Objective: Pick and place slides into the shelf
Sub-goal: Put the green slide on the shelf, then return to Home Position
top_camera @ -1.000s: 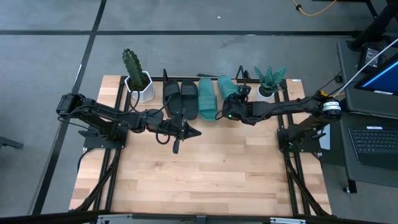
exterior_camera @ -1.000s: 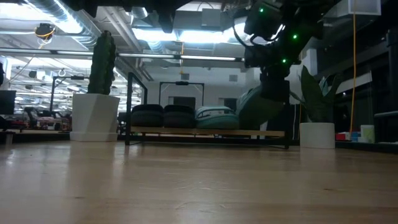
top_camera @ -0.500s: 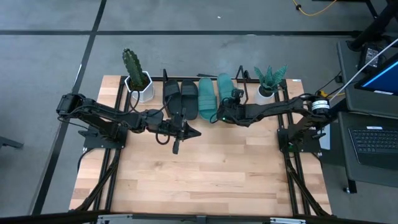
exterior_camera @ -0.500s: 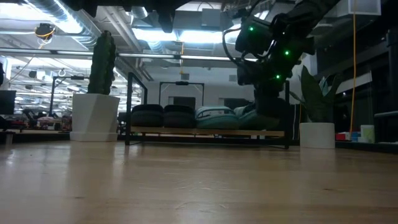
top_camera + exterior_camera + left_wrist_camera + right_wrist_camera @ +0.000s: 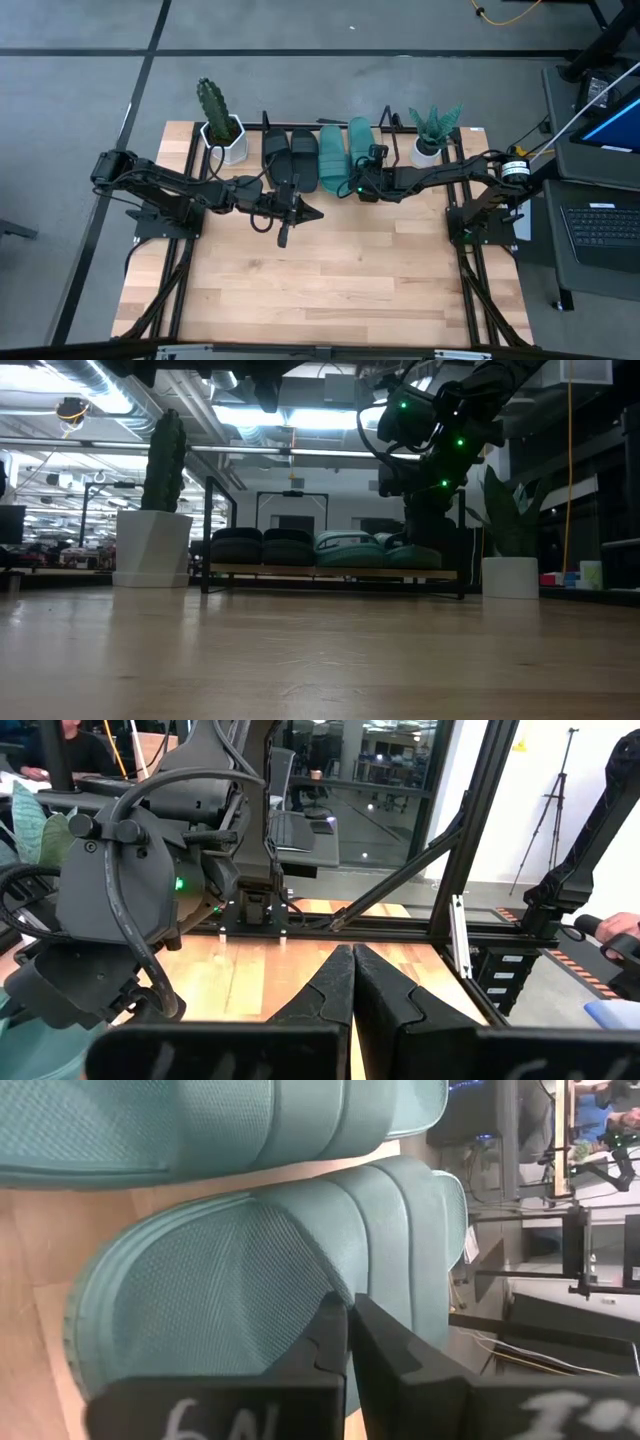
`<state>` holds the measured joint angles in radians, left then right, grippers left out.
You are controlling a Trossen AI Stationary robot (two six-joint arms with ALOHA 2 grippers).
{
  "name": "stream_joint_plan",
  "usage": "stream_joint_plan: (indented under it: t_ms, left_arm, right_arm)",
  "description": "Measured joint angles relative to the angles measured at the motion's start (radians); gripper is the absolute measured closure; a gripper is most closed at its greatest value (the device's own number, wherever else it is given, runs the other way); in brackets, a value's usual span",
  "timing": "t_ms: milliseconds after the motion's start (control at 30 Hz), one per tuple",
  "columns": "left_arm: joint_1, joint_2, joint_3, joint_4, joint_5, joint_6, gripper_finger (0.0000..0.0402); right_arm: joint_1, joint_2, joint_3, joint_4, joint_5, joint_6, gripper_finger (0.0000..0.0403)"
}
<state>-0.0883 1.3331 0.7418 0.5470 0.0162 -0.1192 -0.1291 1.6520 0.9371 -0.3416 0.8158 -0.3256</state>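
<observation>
Two black slides (image 5: 289, 157) and a teal slide (image 5: 331, 156) lie side by side on the shelf (image 5: 330, 572), soles on its wooden board. A second teal slide (image 5: 361, 143) lies to their right on the same board (image 5: 40, 1230). My right gripper (image 5: 348, 1306) is shut on this slide at its near end. My left gripper (image 5: 318, 212) hovers shut and level over the table in front of the shelf, holding nothing. My right gripper pinches the right teal slide between its two fingers at the edge of the wide strap (image 5: 338, 1285), where it meets the footbed. The fingers slant down from the table's right and near side. The slide lies flat on the shelf board beside the other teal one.
A cactus in a white pot (image 5: 222, 135) stands at the shelf's left end and a leafy plant in a white pot (image 5: 430, 142) at its right end. The wooden table in front of the shelf (image 5: 330, 280) is bare. A laptop (image 5: 605, 225) sits off to the right.
My right gripper has gone down and toward the table's left, tipping further down, still shut on the teal slide. The slide, tilted up above the shelf before, now lies flat on the board next to the other teal one.
</observation>
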Motion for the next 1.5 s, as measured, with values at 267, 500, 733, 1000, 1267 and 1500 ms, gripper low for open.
stream_joint_plan:
  t_ms: [267,500,733,1000,1267,1500]
  left_arm:
    - [0.0,0.0,0.0,0.0,0.0,0.0,0.0401]
    - [0.0,0.0,0.0,0.0,0.0,0.0,0.0401]
    - [0.0,0.0,0.0,0.0,0.0,0.0,0.0401]
    - [0.0,0.0,0.0,0.0,0.0,0.0,0.0401]
    - [0.001,0.0,0.0,0.0,0.0,0.0,0.0401]
    - [0.001,0.0,0.0,-0.002,-0.015,0.065,0.0401]
  right_arm:
    - [0.0,0.0,0.0,-0.001,-0.005,-0.001,0.0395]
    - [0.002,0.0,0.0,0.0,-0.013,0.007,0.0354]
    - [0.003,0.0,0.0,0.002,-0.101,0.037,0.0291]
    - [0.008,-0.036,0.0,-0.016,-0.108,0.032,0.0249]
    - [0.062,-0.129,0.0,-0.029,-0.106,0.033,0.0244]
    - [0.119,-0.207,0.0,-0.044,-0.103,0.055,0.0255]
